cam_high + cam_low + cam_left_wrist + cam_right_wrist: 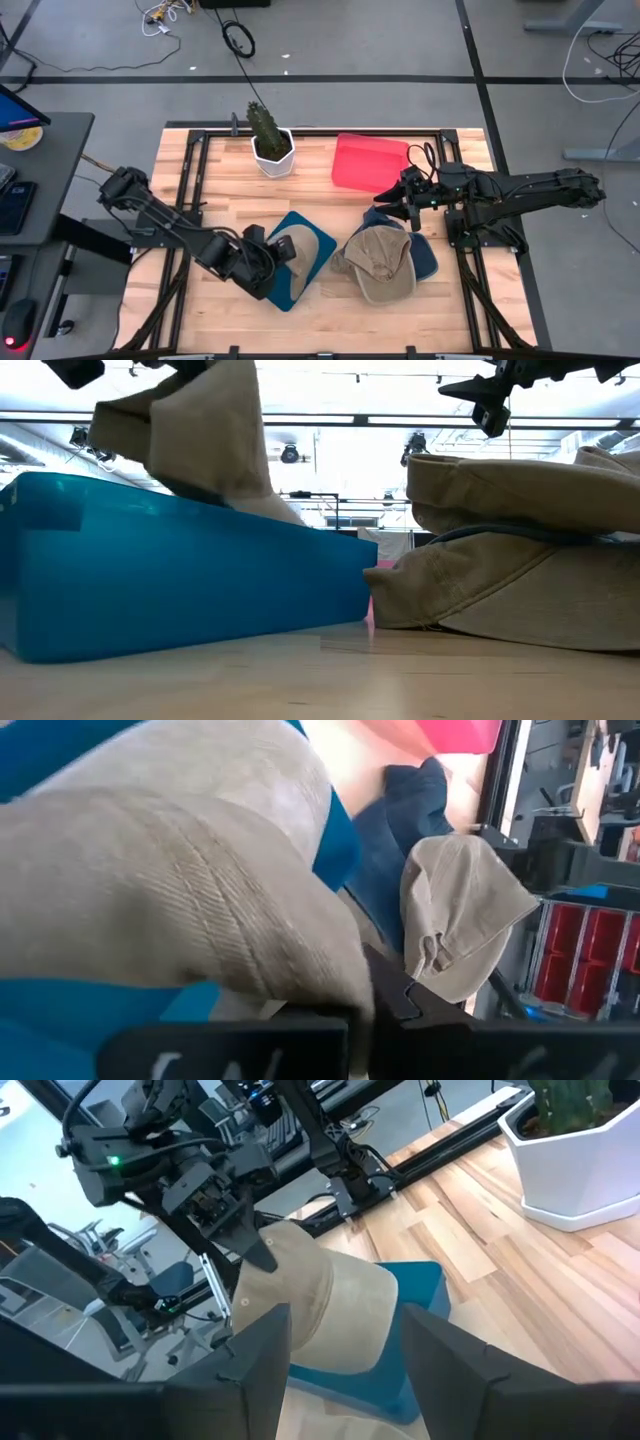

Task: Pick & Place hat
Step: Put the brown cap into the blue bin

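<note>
A light wooden slatted table (330,300) on a black frame is seen from above, with everything resting on it. Largest item first: a pile of caps at centre-right, with a tan fabric baseball cap (382,262) lying on top of a dark blue cap and another tan cap. In the low view the pile (520,550) fills the right side.

To its left, a blue plastic rectangular bin (297,262) is set at an angle on the table, near the pile but apart from it. A red plastic bin (368,162) is placed at the far edge of the table, and a white faceted pot holding a green cactus (270,140) stands just to the left of it.

Another beige fabric cap (291,244) is held over the blue bin, partly inside it. In the low view it is seen raised above the bin wall (190,430), and in the right wrist view (320,1305) it is held up over the bin's left side.

The left end effector (262,262) is clamped shut on that beige cap at the bin's near-left edge.

The right end effector (398,200) is held above the far side of the cap pile, fingers apart with nothing between them; its two dark fingers (440,1360) are seen spread in its own wrist view.
</note>
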Tool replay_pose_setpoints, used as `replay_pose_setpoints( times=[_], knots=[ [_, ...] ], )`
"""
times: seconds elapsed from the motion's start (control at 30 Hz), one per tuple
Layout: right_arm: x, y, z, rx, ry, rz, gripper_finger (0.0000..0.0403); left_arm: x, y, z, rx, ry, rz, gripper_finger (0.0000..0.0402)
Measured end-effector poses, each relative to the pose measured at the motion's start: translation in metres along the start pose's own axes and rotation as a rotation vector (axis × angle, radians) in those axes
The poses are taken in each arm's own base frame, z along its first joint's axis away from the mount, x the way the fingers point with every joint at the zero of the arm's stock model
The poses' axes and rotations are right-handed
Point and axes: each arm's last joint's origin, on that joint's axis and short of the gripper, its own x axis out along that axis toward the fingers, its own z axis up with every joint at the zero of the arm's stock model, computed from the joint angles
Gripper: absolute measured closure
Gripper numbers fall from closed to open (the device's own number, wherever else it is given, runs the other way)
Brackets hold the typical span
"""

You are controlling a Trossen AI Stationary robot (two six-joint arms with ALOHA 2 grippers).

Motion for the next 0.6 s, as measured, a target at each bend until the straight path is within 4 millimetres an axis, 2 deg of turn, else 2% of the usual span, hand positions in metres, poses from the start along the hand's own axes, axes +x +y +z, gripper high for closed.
replay_pose_setpoints(
  times=[0.23,0.6],
  knots=[
    [0.0,0.0,-0.001,0.01,0.006,-0.004,0.0211,0.027,0.01,-0.014,0.025,-0.016,0.047,0.0399],
    [0.0,0.0,-0.001,0.044,0.005,-0.003,0.0211,0.059,0.009,-0.014,-0.002,-0.112,0.01,0.0399]
  ],
)
